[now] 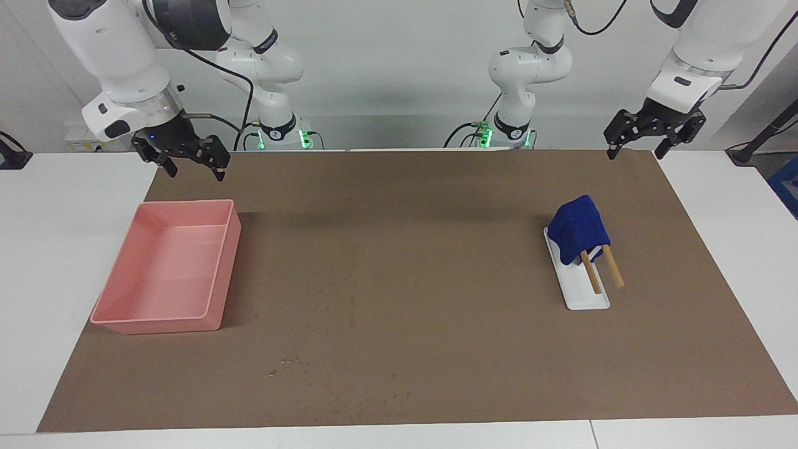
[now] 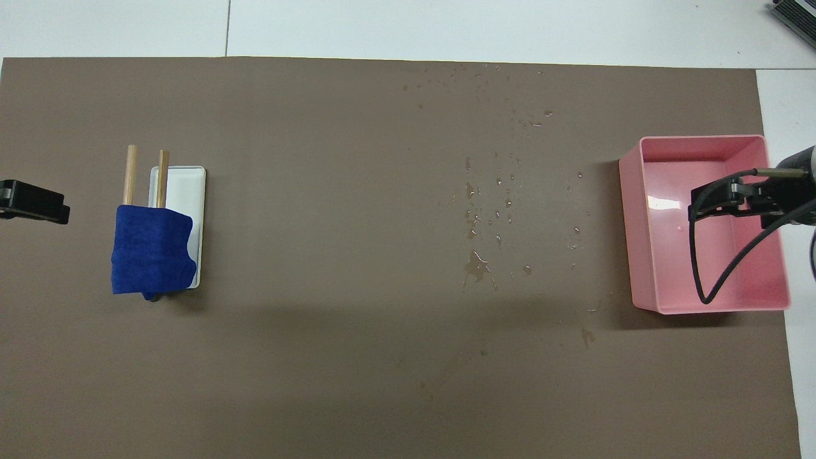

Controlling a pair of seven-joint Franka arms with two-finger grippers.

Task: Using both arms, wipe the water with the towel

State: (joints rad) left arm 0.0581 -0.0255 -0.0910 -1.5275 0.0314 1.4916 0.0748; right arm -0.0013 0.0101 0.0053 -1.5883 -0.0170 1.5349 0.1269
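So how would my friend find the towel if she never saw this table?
Start at the brown mat and go toward the left arm's end, to the white tray. The towel hangs over two wooden sticks there. It's the only deep blue, soft thing.

A blue towel [image 1: 578, 228] is draped over two wooden rods [image 1: 601, 269] on a white tray [image 1: 586, 298], toward the left arm's end of the brown-matted tabletop [image 1: 405, 249]. A pink bin [image 1: 171, 268] is set toward the right arm's end. Faint droplets [image 1: 290, 365] are seen farther from the robots. The left pincer [image 1: 653, 136] and right pincer [image 1: 187, 159] are held spread above the table's left and right ends.
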